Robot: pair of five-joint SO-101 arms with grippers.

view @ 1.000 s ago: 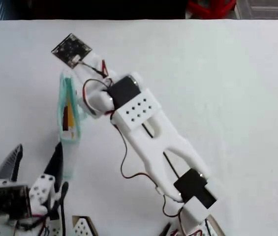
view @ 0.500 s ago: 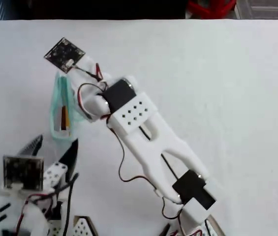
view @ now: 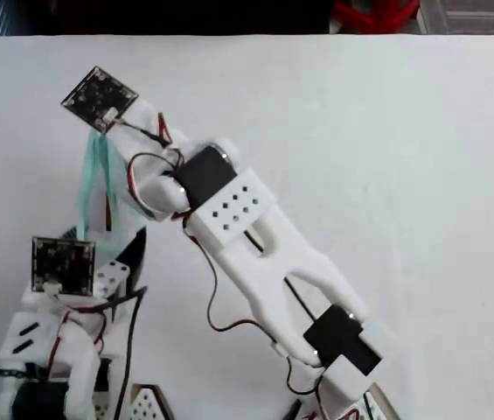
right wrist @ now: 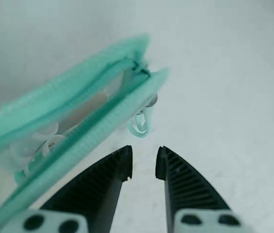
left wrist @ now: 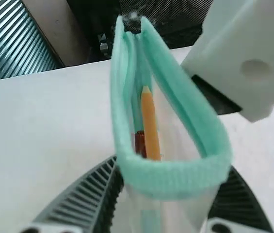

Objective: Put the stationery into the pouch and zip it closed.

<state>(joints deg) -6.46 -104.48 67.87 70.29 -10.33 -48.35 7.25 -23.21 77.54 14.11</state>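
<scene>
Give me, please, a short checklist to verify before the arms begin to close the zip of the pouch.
1. pencil inside pouch: ok.
2. zip closed: not ok, the mouth gapes.
3. right hand on pull: not ok; it is open and just short of it.
4. left hand around the pouch's near end: ok.
5. left hand's grip firm: cannot tell.

Table [view: 421, 157]: white, plain top, spanning nearly the whole high view. Red object [view: 376, 13]: beyond the table's far edge, toward the right, against a dark background; only partly visible. Grey panelled item [view: 478, 15]: just beside the red object, at the far right corner. Slatted blue-grey panel [left wrist: 10, 43]: behind the table's far left. Beige upright [left wrist: 49, 29]: stood beside the slatted panel.
</scene>
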